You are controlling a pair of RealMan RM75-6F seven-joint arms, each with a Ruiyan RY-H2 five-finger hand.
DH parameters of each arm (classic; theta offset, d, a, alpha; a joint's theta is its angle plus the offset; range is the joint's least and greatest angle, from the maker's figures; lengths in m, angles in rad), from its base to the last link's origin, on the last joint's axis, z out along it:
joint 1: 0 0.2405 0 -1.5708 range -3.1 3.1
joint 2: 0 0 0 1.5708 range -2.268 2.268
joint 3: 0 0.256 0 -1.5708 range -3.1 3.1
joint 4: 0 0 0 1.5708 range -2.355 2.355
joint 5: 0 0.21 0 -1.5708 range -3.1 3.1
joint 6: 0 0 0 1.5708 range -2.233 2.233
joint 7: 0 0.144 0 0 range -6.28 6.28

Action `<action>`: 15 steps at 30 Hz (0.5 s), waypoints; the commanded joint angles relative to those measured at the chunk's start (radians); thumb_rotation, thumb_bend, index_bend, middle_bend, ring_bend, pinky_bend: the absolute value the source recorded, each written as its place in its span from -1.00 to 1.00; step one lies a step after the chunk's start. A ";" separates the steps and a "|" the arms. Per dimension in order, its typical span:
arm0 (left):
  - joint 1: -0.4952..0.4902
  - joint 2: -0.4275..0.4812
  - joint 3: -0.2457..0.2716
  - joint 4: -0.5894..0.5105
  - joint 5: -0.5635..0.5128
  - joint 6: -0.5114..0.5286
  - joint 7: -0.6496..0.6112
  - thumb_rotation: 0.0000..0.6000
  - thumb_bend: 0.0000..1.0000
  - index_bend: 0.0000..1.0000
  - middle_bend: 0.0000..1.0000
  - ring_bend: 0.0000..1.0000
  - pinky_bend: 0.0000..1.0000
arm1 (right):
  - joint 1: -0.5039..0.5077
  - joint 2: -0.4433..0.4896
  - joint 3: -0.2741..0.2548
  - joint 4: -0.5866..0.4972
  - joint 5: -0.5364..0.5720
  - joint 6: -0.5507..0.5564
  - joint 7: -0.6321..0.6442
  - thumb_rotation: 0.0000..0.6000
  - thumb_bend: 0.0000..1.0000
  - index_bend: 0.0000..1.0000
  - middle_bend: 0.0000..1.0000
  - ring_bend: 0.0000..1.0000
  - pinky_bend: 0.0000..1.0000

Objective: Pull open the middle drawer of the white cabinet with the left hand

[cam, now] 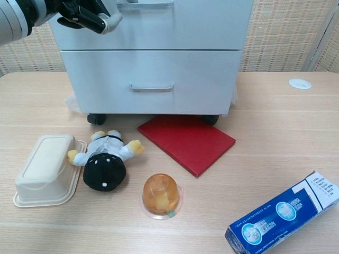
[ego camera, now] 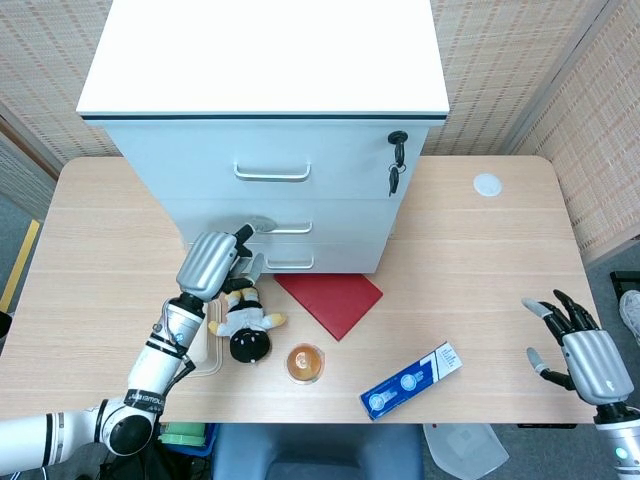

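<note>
The white cabinet (ego camera: 262, 60) stands at the back of the table with three drawers, all closed. The middle drawer (ego camera: 335, 222) carries a silver handle (ego camera: 285, 229), which shows at the top edge of the chest view as the handle (cam: 145, 4). My left hand (ego camera: 208, 264) is raised in front of the cabinet's left side, its fingertips (ego camera: 245, 233) right by the left end of that handle; I cannot tell whether they touch it. In the chest view the left hand (cam: 79, 11) holds nothing. My right hand (ego camera: 585, 350) hovers with spread fingers at the table's right front corner.
Below my left hand lie a beige lidded box (cam: 45, 169) and a plush doll (cam: 105, 161). A red book (cam: 186, 142) lies partly under the cabinet. A jelly cup (cam: 161, 194) and a blue toothpaste box (cam: 283, 211) sit near the front edge. A key (ego camera: 397, 160) hangs from the cabinet's lock.
</note>
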 commanded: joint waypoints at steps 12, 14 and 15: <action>0.010 0.024 0.043 -0.043 0.045 0.037 0.016 1.00 0.06 -0.42 0.89 1.00 1.00 | -0.001 -0.001 0.000 -0.002 -0.001 0.000 -0.003 1.00 -0.33 -0.65 -0.55 -0.79 -0.72; 0.015 0.030 0.052 -0.055 0.058 0.044 0.019 1.00 0.06 -0.42 0.89 1.00 1.00 | -0.001 -0.001 0.000 -0.002 -0.002 0.000 -0.004 1.00 -0.33 -0.65 -0.55 -0.79 -0.72; 0.018 0.034 0.058 -0.063 0.066 0.049 0.022 1.00 0.06 -0.41 0.89 1.00 1.00 | -0.001 -0.001 0.000 -0.003 -0.003 0.000 -0.004 1.00 -0.33 -0.65 -0.55 -0.79 -0.72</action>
